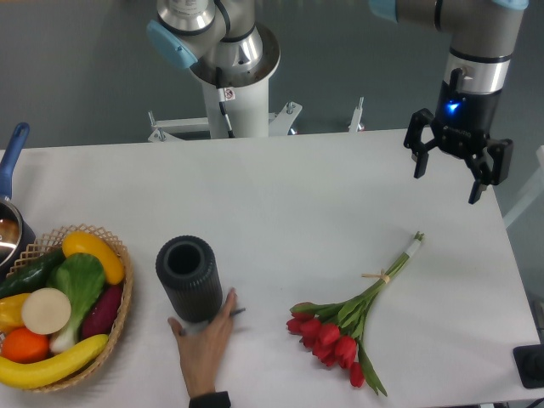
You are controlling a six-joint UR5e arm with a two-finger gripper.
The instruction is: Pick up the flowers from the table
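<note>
The flowers, a bunch of red tulips with long green stems tied by a tan band, lie on the white table at the front right, heads toward the front edge and stem ends pointing back right. My gripper hangs open and empty in the air above the table's back right part, well behind and to the right of the flowers.
A dark ribbed cylinder vase stands front centre with a person's hand touching its base. A wicker basket of vegetables and fruit sits at the front left. A pot with a blue handle is at the left edge.
</note>
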